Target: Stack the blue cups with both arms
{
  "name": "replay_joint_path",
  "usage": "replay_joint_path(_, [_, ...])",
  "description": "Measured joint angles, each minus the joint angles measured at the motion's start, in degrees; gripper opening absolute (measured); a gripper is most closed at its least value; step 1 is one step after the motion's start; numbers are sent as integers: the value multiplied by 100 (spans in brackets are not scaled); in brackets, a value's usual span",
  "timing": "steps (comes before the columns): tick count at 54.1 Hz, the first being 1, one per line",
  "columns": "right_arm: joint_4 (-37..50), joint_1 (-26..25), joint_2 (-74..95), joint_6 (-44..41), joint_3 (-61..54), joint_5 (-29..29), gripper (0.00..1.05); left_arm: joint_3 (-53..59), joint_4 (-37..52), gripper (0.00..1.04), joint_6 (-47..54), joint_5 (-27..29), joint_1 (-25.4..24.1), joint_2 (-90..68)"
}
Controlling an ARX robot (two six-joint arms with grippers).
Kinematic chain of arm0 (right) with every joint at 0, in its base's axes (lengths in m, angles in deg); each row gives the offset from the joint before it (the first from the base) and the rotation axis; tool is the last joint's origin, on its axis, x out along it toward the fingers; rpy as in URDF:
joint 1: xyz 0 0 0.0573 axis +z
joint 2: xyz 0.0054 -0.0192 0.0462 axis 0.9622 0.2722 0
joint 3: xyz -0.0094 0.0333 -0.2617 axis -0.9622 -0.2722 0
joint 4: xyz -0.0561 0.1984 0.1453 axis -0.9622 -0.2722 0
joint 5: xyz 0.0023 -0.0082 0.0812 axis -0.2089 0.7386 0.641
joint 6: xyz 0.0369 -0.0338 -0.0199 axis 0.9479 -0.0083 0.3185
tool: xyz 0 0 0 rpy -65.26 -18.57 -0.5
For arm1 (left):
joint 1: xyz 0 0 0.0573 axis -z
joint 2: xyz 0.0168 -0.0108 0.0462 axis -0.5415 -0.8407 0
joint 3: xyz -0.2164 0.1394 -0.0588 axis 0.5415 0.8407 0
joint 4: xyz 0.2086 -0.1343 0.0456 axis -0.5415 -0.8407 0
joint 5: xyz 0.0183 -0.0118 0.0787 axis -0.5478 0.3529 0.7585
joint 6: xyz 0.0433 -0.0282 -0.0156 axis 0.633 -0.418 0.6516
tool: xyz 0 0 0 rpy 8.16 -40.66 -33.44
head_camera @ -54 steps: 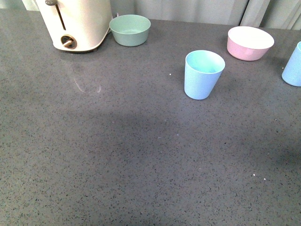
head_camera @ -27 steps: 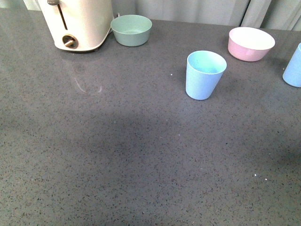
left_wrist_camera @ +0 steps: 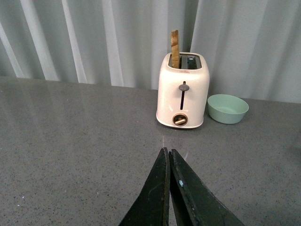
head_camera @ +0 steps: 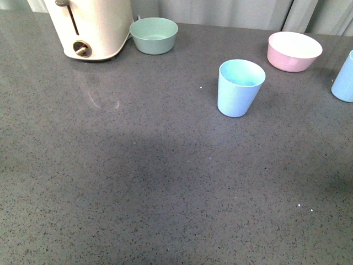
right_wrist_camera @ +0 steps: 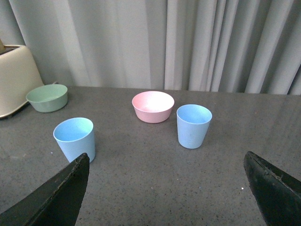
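Observation:
One blue cup [head_camera: 240, 87] stands upright near the middle of the grey counter; the right wrist view shows it too [right_wrist_camera: 75, 138]. A second blue cup [head_camera: 344, 79] is cut by the front view's right edge and stands whole in the right wrist view [right_wrist_camera: 193, 125]. Neither arm shows in the front view. My right gripper [right_wrist_camera: 167, 162] is open, its jaws wide apart, well short of both cups with bare counter between them. My left gripper [left_wrist_camera: 168, 151] is shut on nothing, its jaws pressed together, pointing toward the toaster.
A cream toaster [head_camera: 91, 27] holding a slice of toast [left_wrist_camera: 175, 48] stands at the back left, a pale green bowl [head_camera: 154, 35] beside it. A pink bowl [head_camera: 294, 50] sits at the back right between the cups. Grey curtains hang behind the counter.
The front view has shifted by a few pixels since a second ago. The cups and bowls stand where they were.

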Motion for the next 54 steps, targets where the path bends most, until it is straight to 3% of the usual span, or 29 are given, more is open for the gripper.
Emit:
replay_joint_path(44, [0, 0, 0, 0, 0, 0, 96, 0, -1626, 2, 0, 0, 0, 1633])
replay_joint_path(48, [0, 0, 0, 2, 0, 0, 96, 0, -2520, 2, 2, 2, 0, 2363])
replay_joint_path(54, [0, 0, 0, 0, 0, 0, 96, 0, -2590, 2, 2, 0, 0, 2573])
